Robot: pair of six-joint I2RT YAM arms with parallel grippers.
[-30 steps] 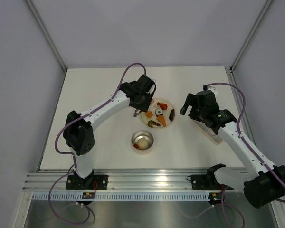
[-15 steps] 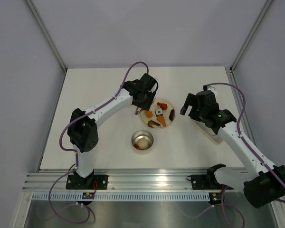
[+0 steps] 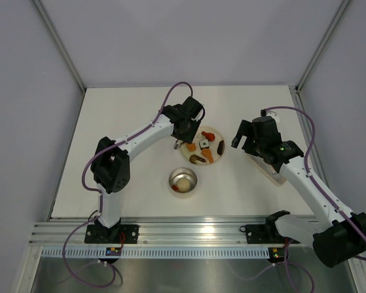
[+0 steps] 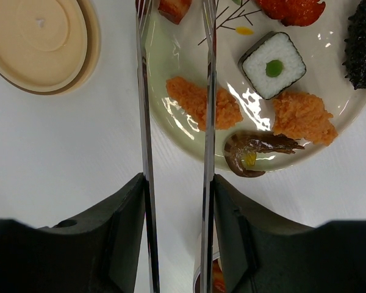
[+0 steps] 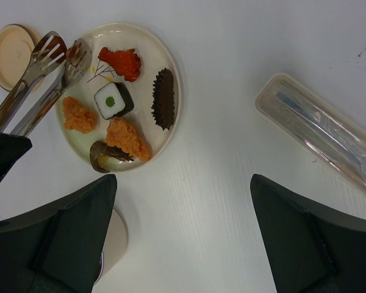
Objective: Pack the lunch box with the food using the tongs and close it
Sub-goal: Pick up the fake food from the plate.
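Alignment matters here: the left gripper (image 4: pixel 177 210) clamps the tongs (image 4: pixel 145 122), half open over the plate (image 5: pixel 147 41) edge, with a reddish piece (image 4: pixel 174 8) between their arms; whether it is pinched, I cannot tell. Squeeze gently, lift straight, then carry it to the lunch box (image 3: pixel 171 178) near the plate.

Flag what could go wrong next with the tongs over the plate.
1. The tongs, held in the left pincer, straddle the plate's rim; closing could clip it and shove the plate rather than catch the orange piece.
2. The beige lid lies right beside the tips; a sideways sweep might knock it.
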